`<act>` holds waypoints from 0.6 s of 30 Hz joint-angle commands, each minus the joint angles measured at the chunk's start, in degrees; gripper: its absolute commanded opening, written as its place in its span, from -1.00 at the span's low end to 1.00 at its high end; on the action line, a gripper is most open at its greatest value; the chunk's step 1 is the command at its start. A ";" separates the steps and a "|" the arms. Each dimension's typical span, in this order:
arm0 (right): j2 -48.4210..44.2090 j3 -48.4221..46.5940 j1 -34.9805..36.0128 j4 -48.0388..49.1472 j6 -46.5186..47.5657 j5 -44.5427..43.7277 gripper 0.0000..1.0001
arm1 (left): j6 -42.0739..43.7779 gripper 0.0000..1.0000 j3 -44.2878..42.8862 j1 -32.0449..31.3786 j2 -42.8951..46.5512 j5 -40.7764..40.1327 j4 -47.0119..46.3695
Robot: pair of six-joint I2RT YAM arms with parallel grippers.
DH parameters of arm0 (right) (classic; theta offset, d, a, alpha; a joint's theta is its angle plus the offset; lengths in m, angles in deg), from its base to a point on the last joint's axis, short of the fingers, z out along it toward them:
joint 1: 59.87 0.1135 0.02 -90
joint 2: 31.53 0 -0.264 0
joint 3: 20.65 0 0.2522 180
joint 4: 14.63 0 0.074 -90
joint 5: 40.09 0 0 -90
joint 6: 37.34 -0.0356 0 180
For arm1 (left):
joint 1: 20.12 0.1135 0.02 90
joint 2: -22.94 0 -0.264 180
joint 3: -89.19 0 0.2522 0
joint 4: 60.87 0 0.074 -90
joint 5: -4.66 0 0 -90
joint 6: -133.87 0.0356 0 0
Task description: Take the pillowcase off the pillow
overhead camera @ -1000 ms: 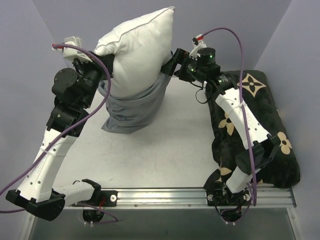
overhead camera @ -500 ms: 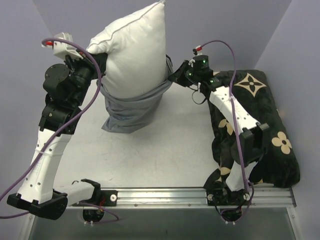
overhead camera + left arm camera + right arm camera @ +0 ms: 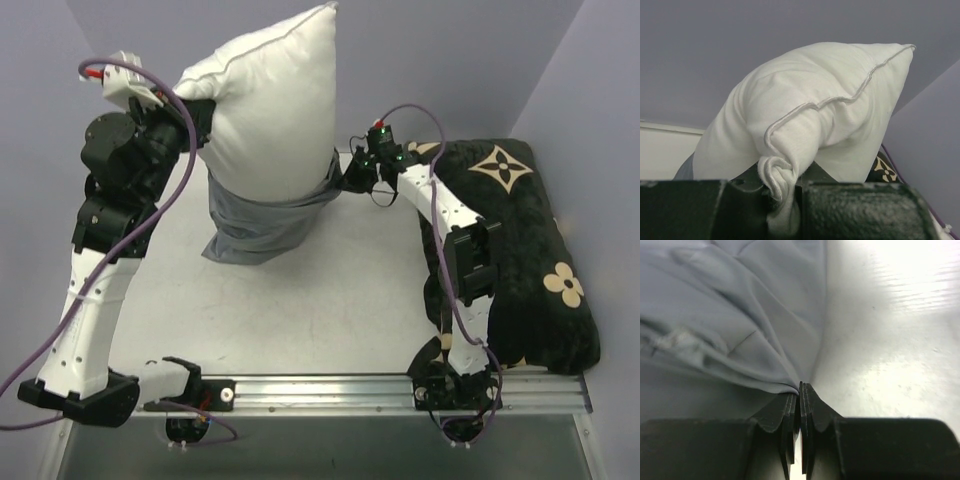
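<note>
The white pillow [image 3: 270, 100] stands upright at the back of the table, lifted by one corner. My left gripper [image 3: 195, 115] is shut on that twisted corner; in the left wrist view the pillow [image 3: 815, 100] bulges above my left gripper [image 3: 785, 200]. The blue-grey pillowcase [image 3: 260, 220] wraps only the pillow's lower part and bunches on the table. Its right edge is pulled taut toward my right gripper [image 3: 345, 183]. In the right wrist view my right gripper [image 3: 800, 390] is shut, with the pillowcase [image 3: 730, 315] edge pinched at the jaw tips.
A black cushion with beige flower motifs [image 3: 520, 250] lies along the right side of the white table [image 3: 320, 290], under the right arm. Purple-grey walls close in behind and at both sides. A metal rail [image 3: 330, 392] runs along the near edge.
My left gripper kept the pillow lifted in nearly the same place. My right gripper shut on the pillowcase edge and moved down; the case now sits lower on the pillow.
</note>
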 commanded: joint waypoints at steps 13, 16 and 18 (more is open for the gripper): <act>-15.99 -24.84 -2.82 -20.25 8.02 -6.49 -1.00 | -0.43 -1.00 -10.31 7.65 -7.15 -17.39 4.43; -14.77 -25.19 -2.29 -20.51 8.46 -5.61 -1.00 | -3.52 -1.00 -2.23 12.93 -6.18 -16.42 3.91; -12.74 -24.67 -2.12 -20.77 8.72 -4.47 -1.00 | -6.42 -1.00 2.17 15.30 -5.83 -16.42 2.95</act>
